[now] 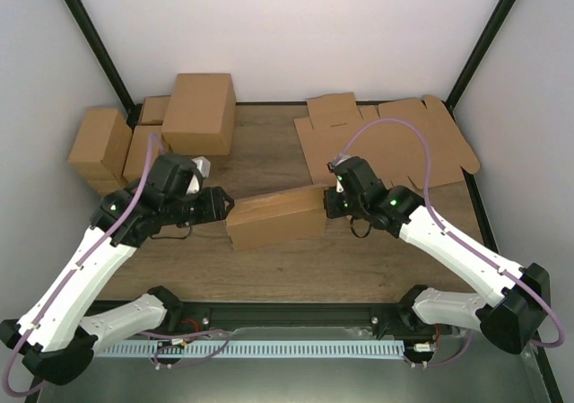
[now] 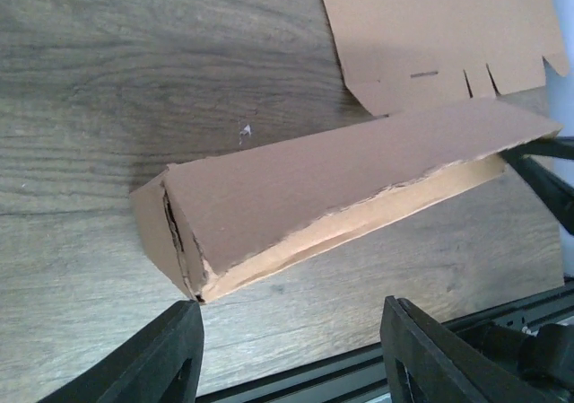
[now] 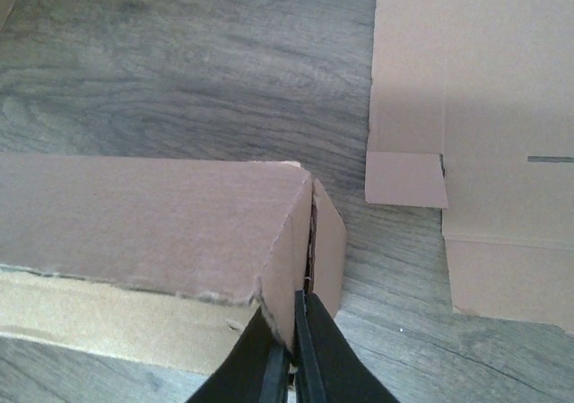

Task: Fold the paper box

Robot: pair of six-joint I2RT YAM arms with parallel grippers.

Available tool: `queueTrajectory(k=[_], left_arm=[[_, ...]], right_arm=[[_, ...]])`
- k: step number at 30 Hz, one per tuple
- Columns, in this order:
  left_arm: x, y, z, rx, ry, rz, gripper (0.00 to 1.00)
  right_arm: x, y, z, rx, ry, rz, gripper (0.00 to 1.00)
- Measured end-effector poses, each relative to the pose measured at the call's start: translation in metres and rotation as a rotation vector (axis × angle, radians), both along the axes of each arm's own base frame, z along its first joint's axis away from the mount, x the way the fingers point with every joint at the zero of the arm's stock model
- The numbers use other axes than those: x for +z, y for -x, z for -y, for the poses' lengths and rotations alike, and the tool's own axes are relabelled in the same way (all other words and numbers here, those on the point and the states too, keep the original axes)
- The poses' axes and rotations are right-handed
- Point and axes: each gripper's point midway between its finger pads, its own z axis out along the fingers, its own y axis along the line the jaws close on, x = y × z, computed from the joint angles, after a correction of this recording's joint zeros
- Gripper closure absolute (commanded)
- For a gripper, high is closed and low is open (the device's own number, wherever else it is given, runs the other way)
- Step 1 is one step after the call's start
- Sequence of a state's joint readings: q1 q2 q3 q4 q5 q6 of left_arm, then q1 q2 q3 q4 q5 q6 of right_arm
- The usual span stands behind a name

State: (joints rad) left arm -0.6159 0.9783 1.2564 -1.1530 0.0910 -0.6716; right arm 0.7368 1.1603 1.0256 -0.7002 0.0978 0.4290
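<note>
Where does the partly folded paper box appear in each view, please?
Top external: paper box in the picture's middle.
Left wrist: paper box across the centre, slanting.
Right wrist: paper box left and lower centre.
Shared landmark: flat cardboard sheet, right side everywhere.

The paper box [image 1: 274,217] hangs above the table [image 1: 269,273] between the left gripper [image 1: 223,207] and right gripper [image 1: 328,203], cartons [image 1: 197,111] piled behind-left, flat sheets [image 1: 386,143] behind-right.

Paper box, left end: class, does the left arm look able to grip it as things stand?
Probably yes. The left gripper is open just short of the left end of the paper box, only air between, though the end sits nearer one finger. The right gripper pinches the other end.
</note>
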Motion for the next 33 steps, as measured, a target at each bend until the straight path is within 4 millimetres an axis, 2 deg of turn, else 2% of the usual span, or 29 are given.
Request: queueTrajectory(k=[4,7,16,22,27,31,33], left_arm=[[0.009,-0.006,0.002,-0.015,-0.015,0.022,0.42],[0.012,-0.015,0.006,-0.029,-0.038,0.037,0.43],[0.016,-0.045,0.028,-0.106,-0.072,0.099,0.44],[0.024,-0.060,0.047,-0.175,-0.052,0.151,0.43],[0.022,-0.067,0.059,-0.224,-0.032,0.171,0.46],[0.013,-0.070,0.066,-0.246,-0.032,0.163,0.54],[0.009,-0.071,0.068,-0.256,-0.032,0.157,0.59]], right_arm=[[-0.004,0.003,-0.002,0.015,0.006,-0.016,0.84],[-0.004,0.004,-0.001,0.018,0.009,-0.019,0.74],[-0.003,0.008,0.002,0.025,0.026,-0.034,0.75],[0.012,0.005,-0.003,0.030,-0.002,-0.011,0.76],[0.019,0.002,-0.005,0.031,-0.012,0.010,0.87],[0.015,-0.001,-0.004,0.020,0.005,0.006,0.98],[0.013,-0.003,-0.004,0.013,0.013,0.004,0.99]])
